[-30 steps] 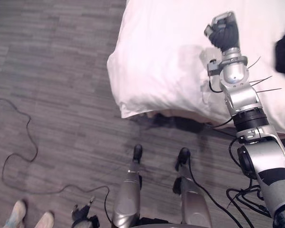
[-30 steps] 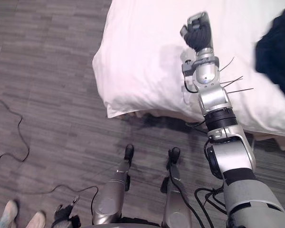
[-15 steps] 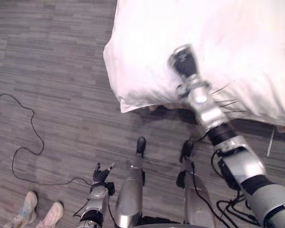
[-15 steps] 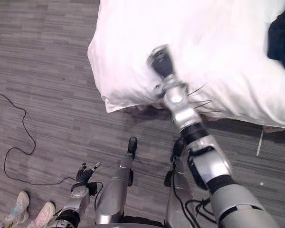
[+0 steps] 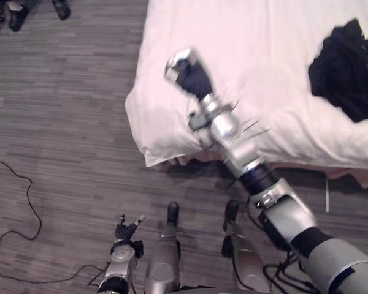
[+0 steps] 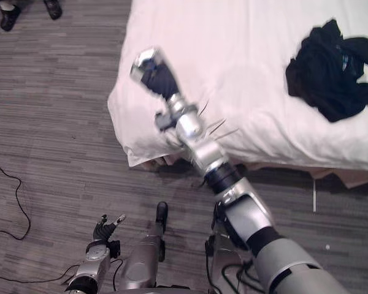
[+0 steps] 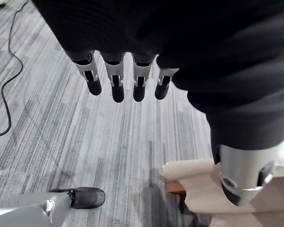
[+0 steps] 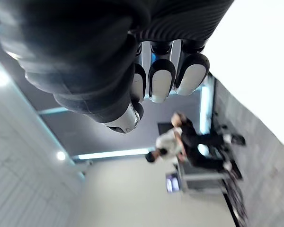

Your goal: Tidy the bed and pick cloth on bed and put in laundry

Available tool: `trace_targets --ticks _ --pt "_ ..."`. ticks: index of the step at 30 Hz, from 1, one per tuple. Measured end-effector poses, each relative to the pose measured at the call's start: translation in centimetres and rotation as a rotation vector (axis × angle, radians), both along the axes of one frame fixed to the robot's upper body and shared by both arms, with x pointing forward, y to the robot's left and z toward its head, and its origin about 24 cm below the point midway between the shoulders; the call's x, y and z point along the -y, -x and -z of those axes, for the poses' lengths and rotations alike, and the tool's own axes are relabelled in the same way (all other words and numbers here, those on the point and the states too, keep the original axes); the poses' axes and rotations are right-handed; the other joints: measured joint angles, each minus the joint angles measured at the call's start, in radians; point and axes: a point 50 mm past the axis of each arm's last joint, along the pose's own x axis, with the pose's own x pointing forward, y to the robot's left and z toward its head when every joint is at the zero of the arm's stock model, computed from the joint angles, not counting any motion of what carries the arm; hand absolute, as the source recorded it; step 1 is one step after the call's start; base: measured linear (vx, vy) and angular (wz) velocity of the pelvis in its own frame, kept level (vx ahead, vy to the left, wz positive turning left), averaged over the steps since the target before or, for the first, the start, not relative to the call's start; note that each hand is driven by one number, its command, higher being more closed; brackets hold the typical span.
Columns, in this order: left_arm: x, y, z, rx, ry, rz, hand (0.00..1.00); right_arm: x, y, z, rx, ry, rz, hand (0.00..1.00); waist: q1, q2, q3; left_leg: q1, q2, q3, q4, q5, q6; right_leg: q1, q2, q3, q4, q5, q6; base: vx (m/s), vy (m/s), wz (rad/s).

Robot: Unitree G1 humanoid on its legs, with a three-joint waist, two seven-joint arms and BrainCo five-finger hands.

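Observation:
A crumpled black cloth [image 5: 346, 76] lies on the white bed [image 5: 264, 37] near its right side, also seen as the dark heap [image 6: 331, 64]. My right hand [image 5: 187, 68] is raised above the sheet near the bed's left front corner, well to the left of the cloth. Its fingers [image 8: 161, 78] are curled against the palm and hold nothing. My left hand [image 5: 126, 229] hangs low over the floor in front of the bed, with its fingers [image 7: 117, 85] straight and nothing in them.
Grey striped carpet [image 5: 67, 122] surrounds the bed on the left and front. A person's dark shoes [image 5: 15, 15] stand on it at the far left. The bed's front edge [image 5: 172, 159] overhangs a beige base [image 7: 194, 189]. A person [image 8: 180, 139] shows far off in the right wrist view.
The camera has shifted, bringing the whole black cloth into view. My right arm has swung left across the bed, hand still curled. My left hand has moved forward.

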Motion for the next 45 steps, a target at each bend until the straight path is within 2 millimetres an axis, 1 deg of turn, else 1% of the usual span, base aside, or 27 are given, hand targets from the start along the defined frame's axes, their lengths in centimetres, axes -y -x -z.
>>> trace_targets --ticks 1,2,4,7,9,14,15,16,17,18,19,20,21,22,24,25,26,27,28,30,32,34,37,40,43,44,45 --pt "0.2 -0.3 -0.2 0.01 0.001 0.01 0.0 0.8 -0.1 -0.5 0.012 -0.012 0.03 1.0 0.002 0.007 0.004 -0.022 -0.003 0.001 0.031 -0.011 0.002 -0.018 -0.004 0.005 0.016 -0.003 -0.002 -0.18 0.001 -0.12" --pt "0.4 -0.8 -0.5 0.032 0.001 0.024 0.0 2.7 -0.5 -1.0 0.019 -0.049 0.1 1.0 0.001 0.021 0.01 -0.069 -0.004 0.004 0.093 -0.037 0.004 -0.056 -0.007 0.015 0.048 -0.018 0.006 -0.19 -0.009 -0.11" --pt "1.0 -1.6 -0.8 0.05 -0.001 0.055 0.0 6.1 -1.6 -0.9 -0.012 -0.109 0.23 1.0 -0.003 0.039 0.02 -0.145 -0.002 0.006 0.169 -0.07 0.007 -0.12 -0.007 0.027 0.09 -0.024 0.005 -0.2 -0.031 -0.12" --pt "1.6 -2.4 -1.2 0.071 0.005 0.074 0.0 10.9 -2.9 1.1 -0.122 -0.196 0.398 1.0 -0.002 0.041 0.034 -0.201 0.007 0.017 0.207 -0.077 0.003 -0.183 -0.004 0.037 0.125 -0.029 -0.001 -0.14 -0.045 -0.13" --pt "1.9 -2.5 -1.3 0.077 0.024 0.066 0.0 13.6 -3.2 2.3 -0.192 -0.27 0.475 1.0 -0.001 0.042 0.066 -0.209 0.03 0.04 0.224 -0.08 -0.001 -0.197 0.002 0.036 0.125 -0.029 -0.001 -0.11 -0.066 -0.34" --pt "3.1 -3.1 -1.9 0.12 0.061 0.066 0.0 16.0 -3.0 4.1 -0.247 -0.294 0.528 1.0 -0.009 0.042 0.07 -0.206 0.072 0.07 0.248 -0.086 -0.006 -0.188 0.022 0.011 0.118 -0.029 -0.001 -0.06 -0.068 -0.21" --pt "3.2 -3.4 -2.3 0.143 0.063 0.068 0.0 17.1 -2.8 5.2 -0.28 -0.314 0.559 1.0 -0.012 0.041 0.07 -0.201 0.08 0.082 0.256 -0.085 -0.006 -0.18 0.026 0.005 0.122 -0.029 -0.001 -0.05 -0.089 0.08" --pt "3.2 -3.5 -2.5 0.153 0.062 0.068 0.0 18.4 -2.3 7.3 -0.33 -0.337 0.6 1.0 -0.023 0.036 0.072 -0.187 0.096 0.102 0.259 -0.085 -0.006 -0.163 0.027 -0.005 0.121 -0.029 -0.001 -0.05 -0.088 0.11" --pt "3.2 -3.5 -2.5 0.153 0.062 0.068 0.0 19.0 -2.1 8.3 -0.356 -0.346 0.621 1.0 -0.026 0.032 0.074 -0.177 0.1 0.111 0.258 -0.085 -0.006 -0.154 0.027 -0.009 0.12 -0.03 -0.001 -0.02 -0.055 0.07" --pt "3.3 -3.5 -2.4 0.15 0.067 0.068 0.0 20.8 -1.1 11.8 -0.454 -0.361 0.686 1.0 -0.027 0.023 0.076 -0.154 0.108 0.129 0.255 -0.085 -0.006 -0.129 0.027 -0.013 0.105 -0.031 -0.001 -0.01 -0.041 -0.04" --pt "3.5 -3.3 -2.3 0.146 0.071 0.067 0.0 21.7 -0.3 14.1 -0.517 -0.373 0.726 1.0 -0.026 0.02 0.075 -0.14 0.114 0.136 0.252 -0.086 -0.006 -0.109 0.03 -0.02 0.086 -0.031 0.0 0.0 -0.078 -0.25" --pt "3.7 -3.0 -2.1 0.136 0.08 0.063 0.0 22.8 1.1 17.4 -0.612 -0.397 0.776 1.0 -0.021 0.022 0.075 -0.112 0.147 0.145 0.215 -0.09 -0.001 -0.095 0.041 -0.038 0.123 -0.052 0.008 0.02 -0.103 -0.13" --pt "3.3 -2.6 -1.9 0.128 0.073 0.058 0.0 23.3 2.9 21.1 -0.717 -0.444 0.821 1.0 -0.038 0.001 0.077 -0.077 0.138 0.164 0.198 -0.083 -0.012 -0.102 0.019 -0.014 0.29 -0.133 -0.022 0.04 -0.117 0.1" --pt "3.0 -2.1 -1.6 0.115 0.069 0.05 0.0 24.0 5.2 24.7 -0.824 -0.481 0.876 1.0 -0.058 -0.025 0.076 -0.041 0.124 0.176 0.185 -0.073 -0.025 -0.066 0.012 -0.004 0.286 -0.198 -0.028 0.05 -0.106 0.23" --pt "2.7 -0.5 -0.7 0.063 0.069 0.037 0.0 25.8 11.1 30.6 -1.016 -0.526 1.013 1.0 -0.063 -0.041 0.066 0.045 0.125 0.175 0.139 -0.071 -0.027 0.015 0.019 -0.016 0.246 -0.204 -0.008 0.05 -0.045 -0.17" --pt "2.4 0.1 -0.3 0.043 0.072 0.022 0.0 26.6 13.1 32.2 -1.068 -0.545 1.063 0.0 -0.079 -0.051 0.049 0.069 0.119 0.176 0.115 -0.072 -0.027 0.035 0.019 -0.017 0.228 -0.203 -0.005 0.07 0.03 -0.2" --pt "2.0 0.7 0.1 0.02 0.074 0.009 0.0 27.2 15.0 33.5 -1.118 -0.57 1.114 0.0 -0.093 -0.063 0.024 0.089 0.11 0.175 0.086 -0.072 -0.027 0.049 0.018 -0.015 0.212 -0.2 -0.001 0.15 0.064 -0.06" --pt "1.4 1.9 0.9 -0.026 0.077 -0.017 0.0 28.1 19.2 36.2 -1.234 -0.602 1.214 0.0 -0.111 -0.082 -0.021 0.144 0.097 0.176 0.028 -0.071 -0.026 0.089 0.02 -0.011 0.169 -0.192 0.012 0.15 0.06 -0.08" --pt "1.2 2.3 1.1 -0.044 0.076 -0.024 0.0 28.3 20.6 36.9 -1.27 -0.611 1.245 0.0 -0.114 -0.087 -0.033 0.166 0.094 0.177 0.008 -0.069 -0.024 0.106 0.023 -0.008 0.155 -0.19 0.014 0.16 0.062 -0.16" --pt "0.3 3.9 2.1 -0.115 0.071 -0.062 0.0 28.3 26.4 39.7 -1.43 -0.665 1.357 0.0 -0.137 -0.104 -0.089 0.238 0.09 0.194 -0.03 -0.062 -0.019 0.174 0.032 0.009 0.107 -0.176 0.032 0.14 0.066 -0.22" --pt "0.1 4.7 2.6 -0.157 0.058 -0.045 0.0 27.6 29.4 41.0 -1.521 -0.678 1.382 0.0 -0.139 -0.105 -0.125 0.261 0.085 0.204 -0.04 -0.063 -0.02 0.205 0.033 0.018 0.079 -0.169 0.04 0.13 0.077 -0.21" --pt "-0.2 5.5 3.0 -0.196 0.062 -0.049 0.0 25.6 32.9 42.9 -1.678 -0.714 1.372 0.0 -0.149 -0.102 -0.171 0.302 0.071 0.221 -0.07 -0.067 -0.015 0.245 0.029 0.032 0.04 -0.162 0.051 0.14 0.106 -0.1" --pt "-0.8 6.1 3.3 -0.24 0.035 -0.025 0.0 22.3 34.6 44.5 -1.818 -0.743 1.293 0.0 -0.168 -0.102 -0.195 0.359 0.053 0.229 -0.093 -0.076 -0.003 0.288 0.025 0.048 0.022 -0.158 0.054 0.15 0.09 -0.07" --pt "-0.8 6.1 3.4 -0.267 0.006 0.019 0.0 19.7 34.9 45.3 -1.893 -0.747 1.204 0.0 -0.173 -0.106 -0.212 0.393 0.044 0.271 -0.084 -0.095 0.002 0.298 0.025 0.086 0.028 -0.157 0.053 0.12 0.07 -0.36" --pt "0.0 6.0 3.6 -0.296 -0.016 0.111 0.0 19.0 34.6 45.5 -1.915 -0.7 1.151 0.0 -0.191 -0.105 -0.212 0.42 0.052 0.342 -0.05 -0.129 -0.003 0.284 0.028 0.106 0.056 -0.166 0.047 0.07 0.035 -0.61" --pt "0.5 5.8 3.6 -0.302 -0.042 0.175 0.0 18.9 34.3 45.5 -1.922 -0.666 1.133 0.0 -0.193 -0.103 -0.21 0.45 0.065 0.399 -0.047 -0.144 -0.012 0.272 0.018 0.043 0.074 -0.196 0.013 0.03 -0.002 -1.08" --pt "0.9 5.4 3.5 -0.302 -0.061 0.224 0.0 18.8 34.1 45.5 -1.927 -0.637 1.12 0.0 -0.196 -0.094 -0.209 0.47 0.075 0.45 -0.044 -0.157 -0.018 0.265 -0.034 -0.112 0.112 -0.229 -0.012 0.05 0.055 -1.39"
